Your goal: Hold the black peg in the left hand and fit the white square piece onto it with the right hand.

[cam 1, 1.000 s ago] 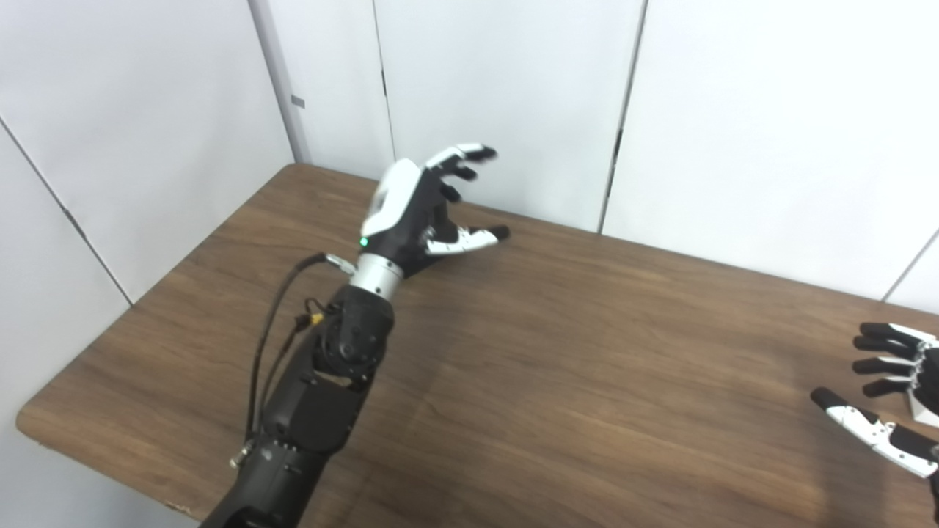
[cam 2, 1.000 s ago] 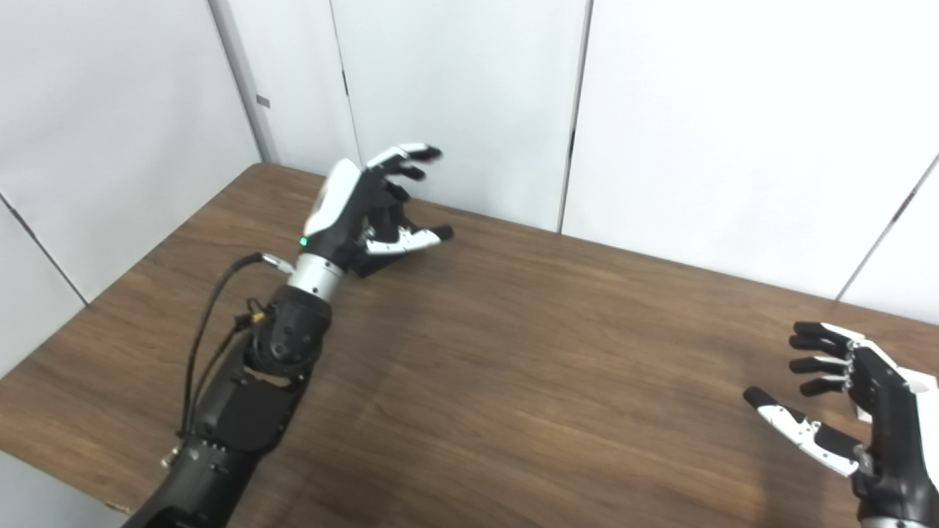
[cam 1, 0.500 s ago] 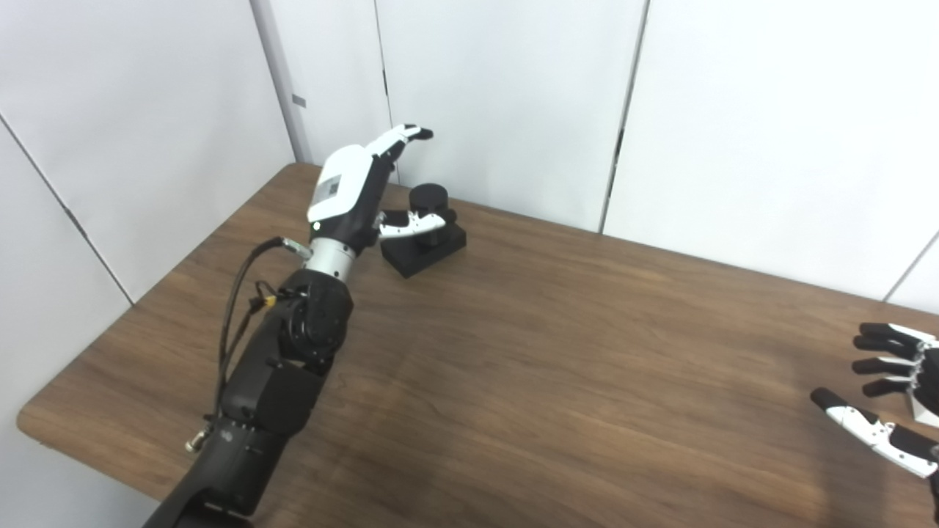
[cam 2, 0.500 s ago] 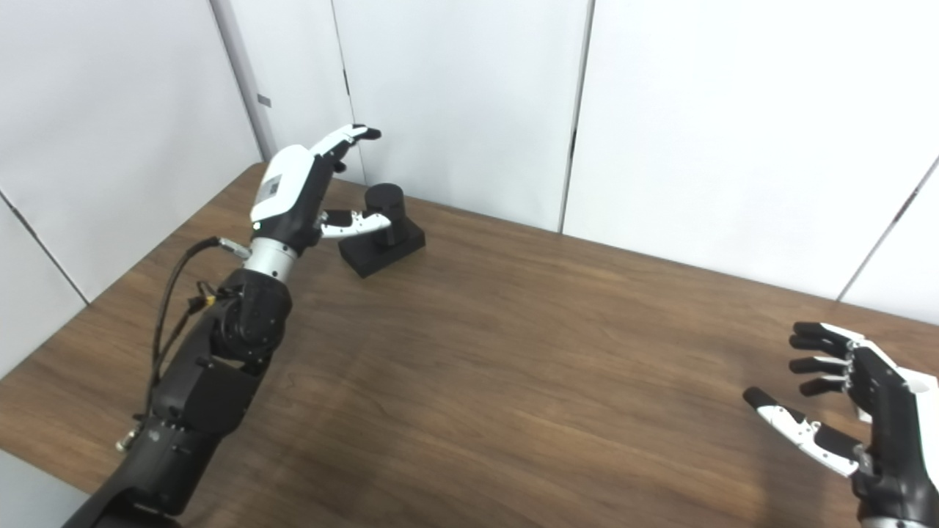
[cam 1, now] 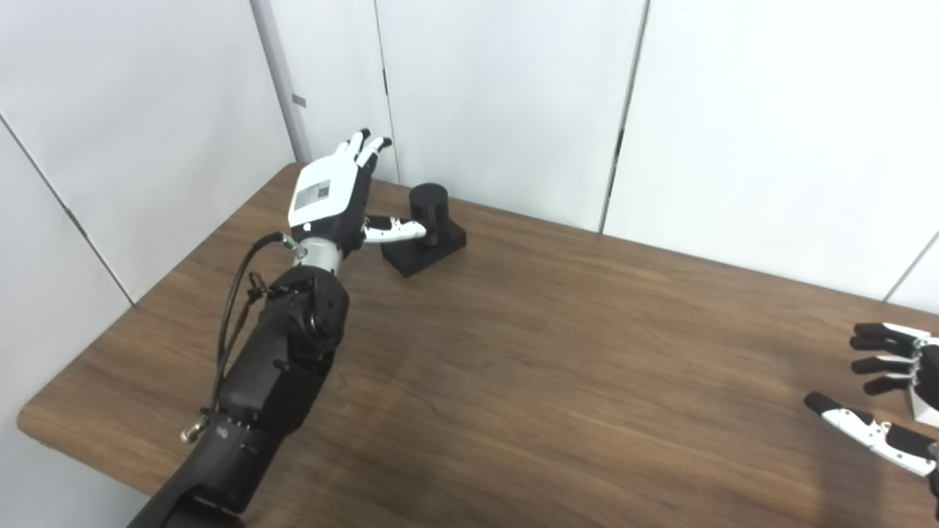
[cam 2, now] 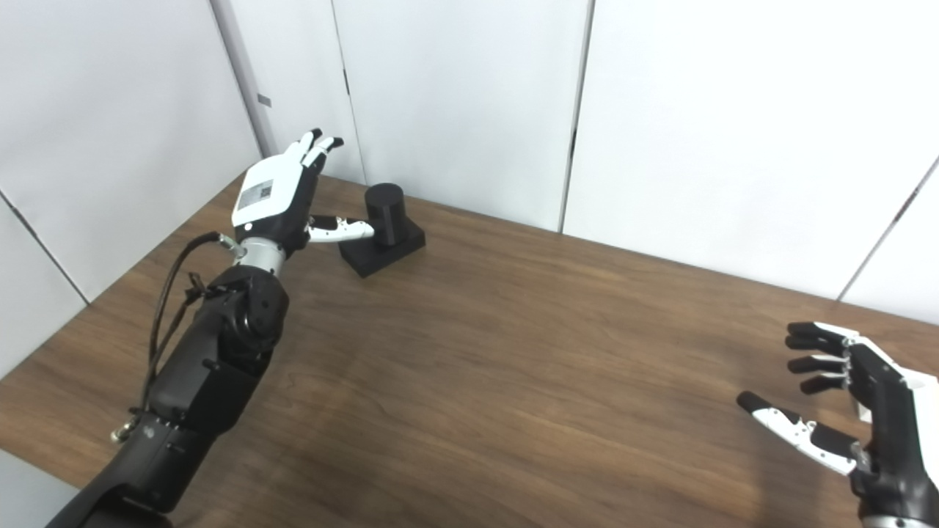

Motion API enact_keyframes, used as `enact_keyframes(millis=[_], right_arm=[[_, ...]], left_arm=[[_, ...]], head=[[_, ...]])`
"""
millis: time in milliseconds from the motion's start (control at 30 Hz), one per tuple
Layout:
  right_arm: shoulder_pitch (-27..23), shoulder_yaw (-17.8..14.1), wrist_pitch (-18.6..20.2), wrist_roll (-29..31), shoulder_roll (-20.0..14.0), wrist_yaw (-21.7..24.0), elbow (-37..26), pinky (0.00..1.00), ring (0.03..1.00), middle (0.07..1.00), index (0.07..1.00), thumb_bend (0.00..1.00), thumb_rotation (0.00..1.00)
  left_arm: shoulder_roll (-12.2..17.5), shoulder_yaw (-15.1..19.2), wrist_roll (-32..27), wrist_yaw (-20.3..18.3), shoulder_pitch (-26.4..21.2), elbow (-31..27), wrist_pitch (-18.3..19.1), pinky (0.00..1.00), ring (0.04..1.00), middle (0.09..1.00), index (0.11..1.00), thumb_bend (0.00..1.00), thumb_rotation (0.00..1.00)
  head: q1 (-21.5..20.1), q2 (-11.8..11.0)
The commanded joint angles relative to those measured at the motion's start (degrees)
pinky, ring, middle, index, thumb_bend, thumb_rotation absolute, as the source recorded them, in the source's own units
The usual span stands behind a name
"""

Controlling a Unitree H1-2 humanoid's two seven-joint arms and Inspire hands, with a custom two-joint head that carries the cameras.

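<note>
Nothing is yet held — the black peg (cam 1: 428,211) stands on its base at the table's (cam 1: 557,381) far left, the spread left hand (cam 1: 331,199) just beside it. The right hand (cam 2: 855,411) is open and empty; the white square piece is partly seen behind it.

My left hand (cam 1: 328,198) hangs over the far left corner of the worktop (cam 1: 557,381), its fingers (cam 1: 361,148) apart and pointing at the wall panels (cam 1: 499,103) behind. The peg (cam 1: 428,205) stands upright on its base (cam 1: 425,248) just right of my thumb; I cannot tell whether they touch. My right hand (cam 2: 855,407) sits well apart at the near right edge, fingers (cam 2: 810,343) spread and pointing left.
</note>
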Motion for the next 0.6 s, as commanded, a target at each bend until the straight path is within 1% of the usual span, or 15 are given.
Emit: enact_keyframes(millis=[0,100,167,267,400,567], right_arm=[[-1.72,-0.3,-0.65,-0.16,-0.32,-0.36,-2.08,0.46,0.564,0.641,0.65,0.65,0.0],[-1.81,-0.28,-0.23,-0.27,-0.29,-0.25,-2.31,0.45,0.562,0.638,0.645,0.66,0.0],[-1.85,-0.24,-0.35,-0.24,-0.3,-0.26,-2.25,0.45,0.561,0.637,0.644,0.67,0.0],[-1.86,-0.29,-0.92,-0.04,-0.42,-0.35,-1.8,0.46,0.567,0.639,0.647,0.67,0.0],[-1.72,-0.21,-0.58,-0.16,-0.36,-0.25,-2.03,0.45,0.567,0.643,0.648,0.66,0.0],[-1.73,-0.13,-0.84,-0.26,-0.31,-0.31,-2.17,0.44,0.554,0.637,0.647,0.66,0.0]], left_arm=[[3.04,-0.49,1.28,-2.05,-3.14,-2.61,1.25,0.85,1.0,1.0,0.938,1.0,0.52],[3.61,-1.59,2.06,-3.16,-3.35,-2.16,2.06,0.82,1.0,1.0,0.918,1.0,0.53],[3.73,-2.03,1.99,-3.53,-3.64,-1.28,2.5,0.83,1.0,1.0,0.906,1.0,0.53],[4.12,-2.61,1.6,-3.84,-3.98,0.05,2.31,0.83,1.0,1.0,0.9,1.0,0.52],[4.74,-3.66,1.17,-4.48,-4.84,2.62,1.73,0.83,1.0,1.0,0.892,1.0,0.54],[5.11,-4.7,1.17,-4.15,-5.9,5.54,1.5,0.83,1.0,1.0,0.878,1.0,0.54]], head=[[0.02,0.05],[0.01,0.04],[-0.01,0.04],[-0.04,0.02],[-0.08,0.06],[-0.28,0.15]])
